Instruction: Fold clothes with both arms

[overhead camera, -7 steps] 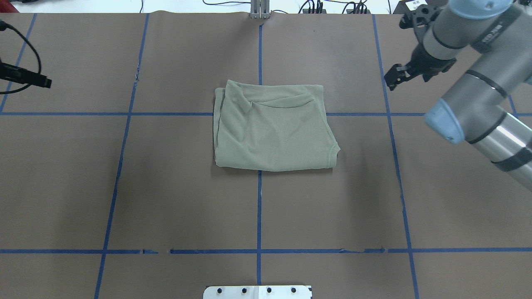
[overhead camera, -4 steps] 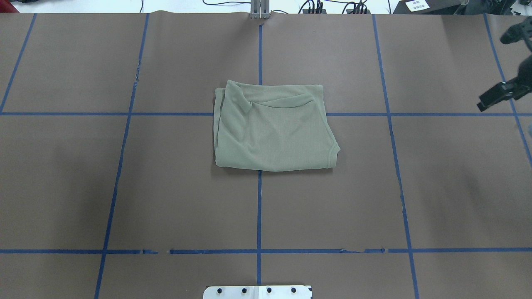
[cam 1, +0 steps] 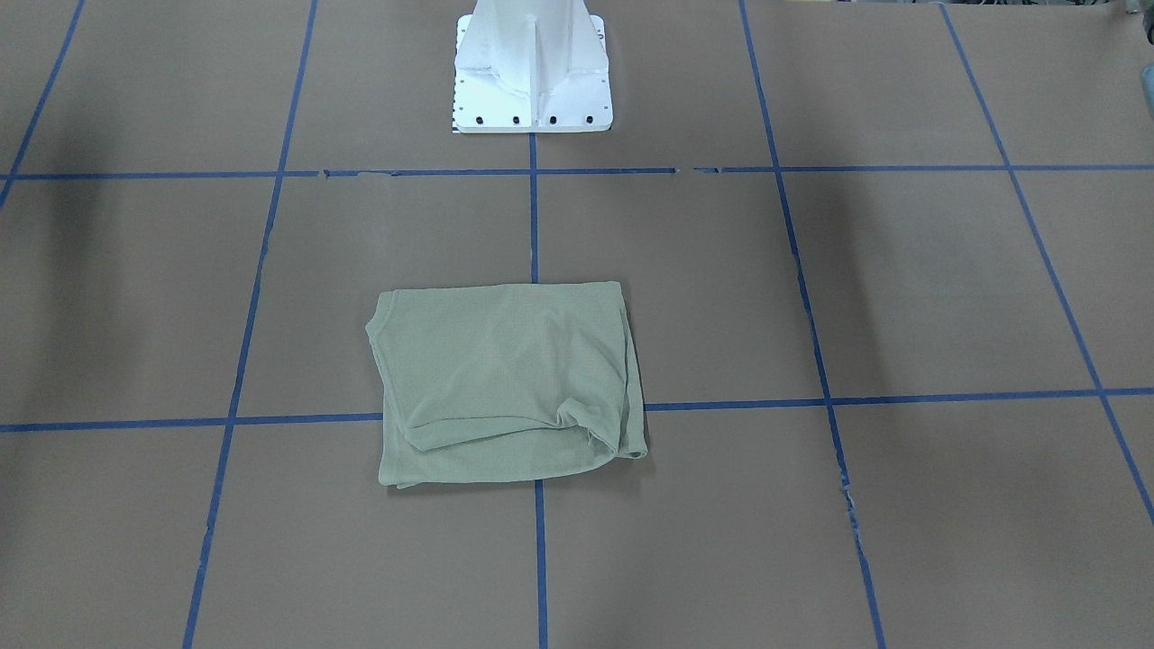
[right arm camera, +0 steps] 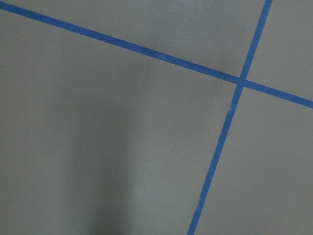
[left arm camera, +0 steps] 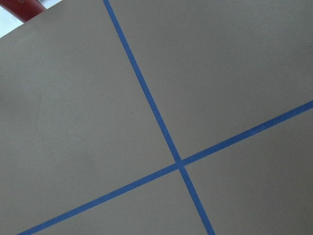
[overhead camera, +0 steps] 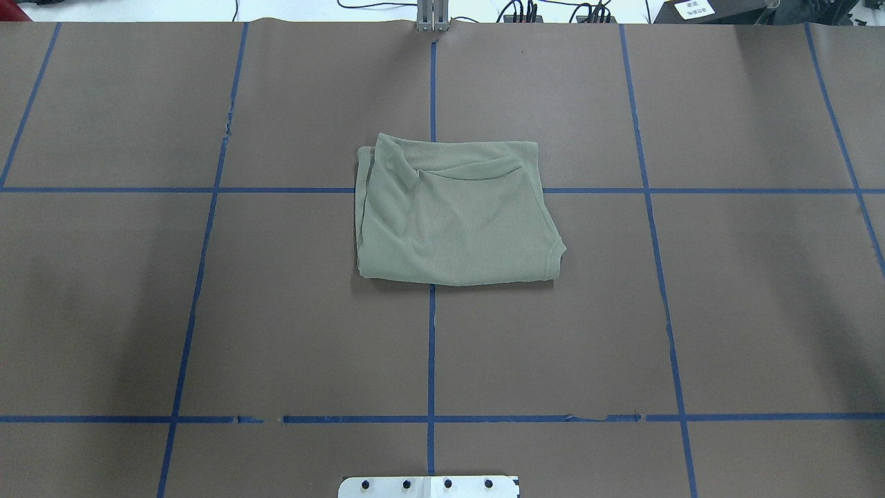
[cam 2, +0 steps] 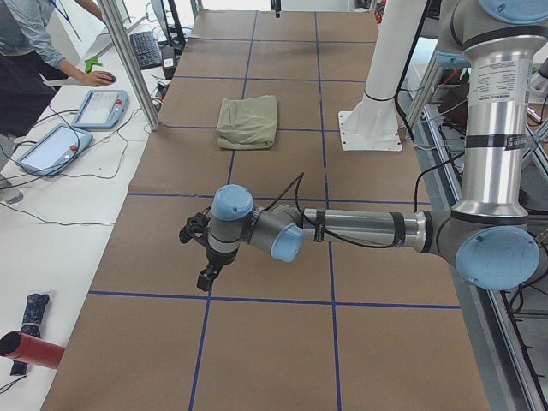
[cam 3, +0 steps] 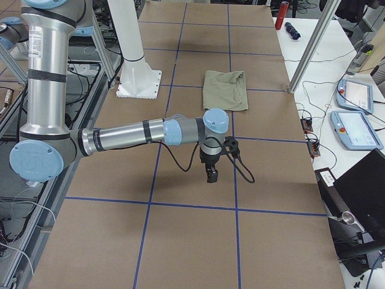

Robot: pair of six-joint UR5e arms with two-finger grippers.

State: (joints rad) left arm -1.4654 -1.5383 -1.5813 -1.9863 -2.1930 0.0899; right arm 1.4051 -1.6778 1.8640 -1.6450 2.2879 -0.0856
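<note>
The clothes are one pale sage-green shirt (overhead camera: 453, 214), folded into a rough rectangle at the table's centre, also seen as the shirt (cam 1: 505, 379), (cam 2: 248, 122), (cam 3: 225, 89). Nothing touches it. Neither arm shows in the overhead or front-facing views. In the exterior left view the near left arm stretches low over the table, its gripper (cam 2: 205, 276) pointing down, far from the shirt. In the exterior right view the right gripper (cam 3: 212, 175) hangs likewise over bare paper. Both are open. Both wrist views show only brown paper and blue tape, save for the red cylinder's edge in the left one.
The white pedestal base (cam 1: 532, 72) stands at the robot's side of the table. Blue tape lines (overhead camera: 431, 346) grid the brown paper. A person (cam 2: 34, 43), teach pendants (cam 2: 98, 107) and a red cylinder (cam 2: 30, 349) are on the side bench beyond the far edge.
The right arm has swung out of the overhead view past its right edge. The left gripper left the view's left edge earlier. The shirt has not moved.
</note>
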